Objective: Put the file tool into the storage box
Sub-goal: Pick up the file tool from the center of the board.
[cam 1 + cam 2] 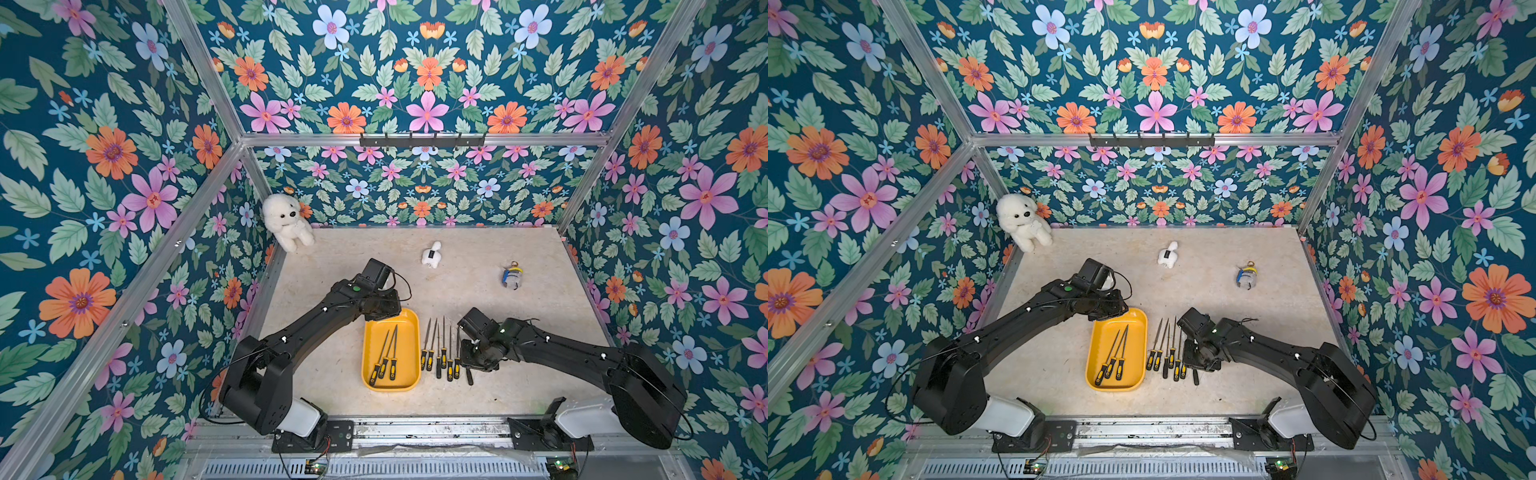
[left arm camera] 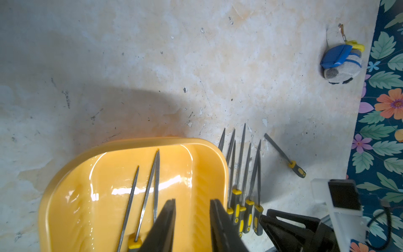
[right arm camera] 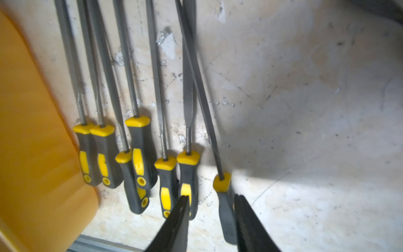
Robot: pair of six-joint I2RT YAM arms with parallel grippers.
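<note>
The storage box [image 1: 409, 365] [image 1: 1136, 357] is a shallow yellow tray mid-table, and three file tools [image 1: 388, 357] with black-and-yellow handles lie in it. To its right, several more files [image 1: 440, 353] [image 3: 139, 148] lie in a row on the table. My left gripper [image 2: 193, 200] hangs open over the tray's right inner wall [image 2: 207, 174], holding nothing. My right gripper [image 3: 211, 196] is open at the row's right end. The outermost file's handle [image 3: 225, 209] lies between its fingers, close against one finger and clear of the other. In both top views the right wrist [image 1: 478, 357] covers that file except its handle end [image 1: 469, 376].
A white plush dog [image 1: 286, 222] sits in the back left corner. A small white toy [image 1: 431, 254] and a blue-and-grey keychain toy [image 1: 512, 277] [image 2: 341, 63] lie on the far half of the table. One more file [image 2: 283, 155] lies apart, at an angle. Flowered walls enclose the table.
</note>
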